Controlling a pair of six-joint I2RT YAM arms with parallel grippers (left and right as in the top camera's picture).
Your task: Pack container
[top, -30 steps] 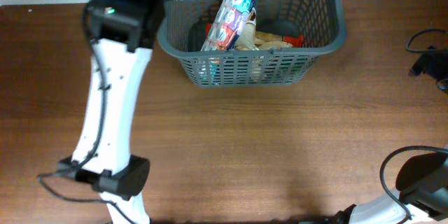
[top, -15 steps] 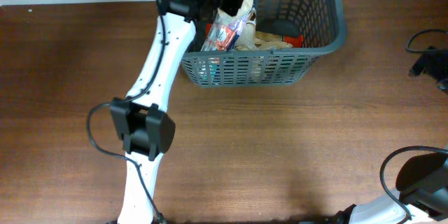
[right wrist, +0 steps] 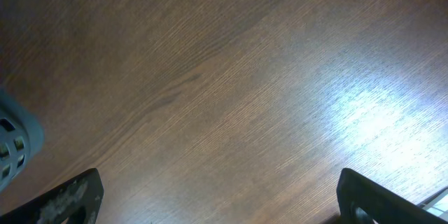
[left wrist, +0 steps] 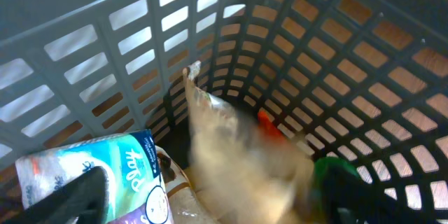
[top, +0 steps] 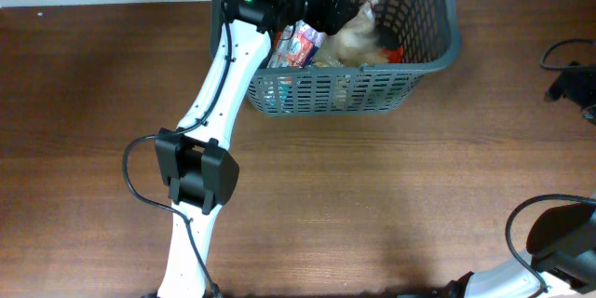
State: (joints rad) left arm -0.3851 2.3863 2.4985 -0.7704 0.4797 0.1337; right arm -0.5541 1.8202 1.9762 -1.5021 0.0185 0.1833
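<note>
Left wrist: my left pincer point(left wrist: 217, 199), spread wide, hangs in the basket point(left wrist: 392, 77), a blurred packet point(left wrist: 238, 161) straight below. Right pincer point(right wrist: 220, 199) idles released, farther away.

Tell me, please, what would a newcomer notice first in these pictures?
First, the dark grey container at the far edge of the table, with colourful packets inside. The white left arm reaches into it, and the left gripper stands open over a blurred pale packet. The right gripper hangs open above the brown wood.

Container point(top: 372, 69) matt grey plastic; table point(top: 372, 196) wood-grain, slight sheen; packet point(left wrist: 119, 171) glossy film.
</note>
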